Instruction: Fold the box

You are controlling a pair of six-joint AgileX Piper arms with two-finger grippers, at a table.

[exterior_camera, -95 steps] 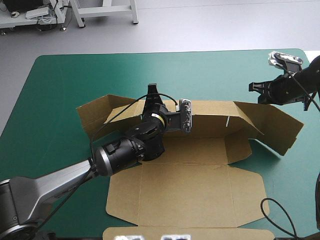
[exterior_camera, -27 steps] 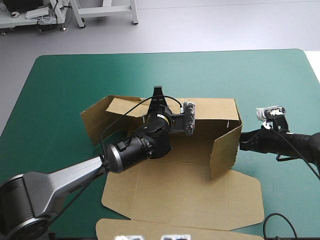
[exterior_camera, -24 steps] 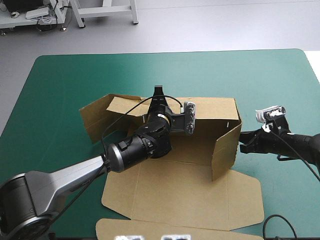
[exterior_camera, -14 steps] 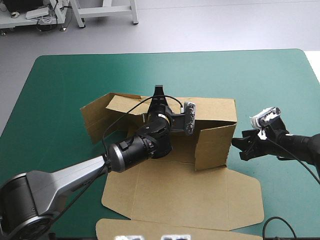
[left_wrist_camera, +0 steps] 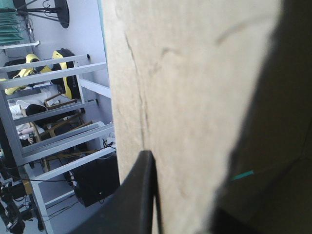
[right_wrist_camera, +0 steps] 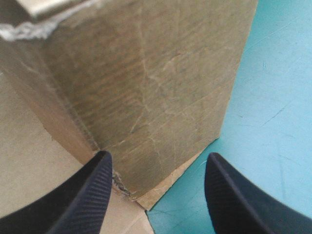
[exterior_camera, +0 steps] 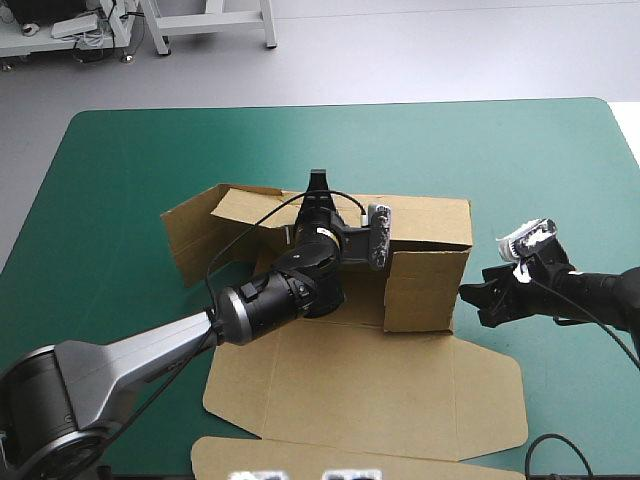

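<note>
As I read the high view from the left, the box (exterior_camera: 370, 390) sits near the middle of the teal-green surface (exterior_camera: 120, 160), partly raised. Its left flap (exterior_camera: 192, 240) stands up at a tilt on the side toward the surface's left edge. Just right of that flap my left arm reaches across the brown board from the near left, and the left end effector (exterior_camera: 317, 188) is at the top edge of the rear wall (exterior_camera: 430, 215), which stands upright along the box's far side. In the left wrist view one black finger (left_wrist_camera: 140, 195) lies flat against that wall's far face. The other side is lost in shadow, so I take it as clamped on the box with the sheet between the fingers, though only one finger shows plainly. Further right, the right wall (exterior_camera: 420, 290) stands upright, swung inward to meet the rear wall at a corner. The front panel (exterior_camera: 300, 385) lies flat toward the near edge. The right end effector (exterior_camera: 478, 300) sits low just beside the right wall's outer face; I cannot tell whether it touches. In the right wrist view its fingers (right_wrist_camera: 83, 195) are spread wide, gripping nothing, with the wall's lower corner ahead between them.
</note>
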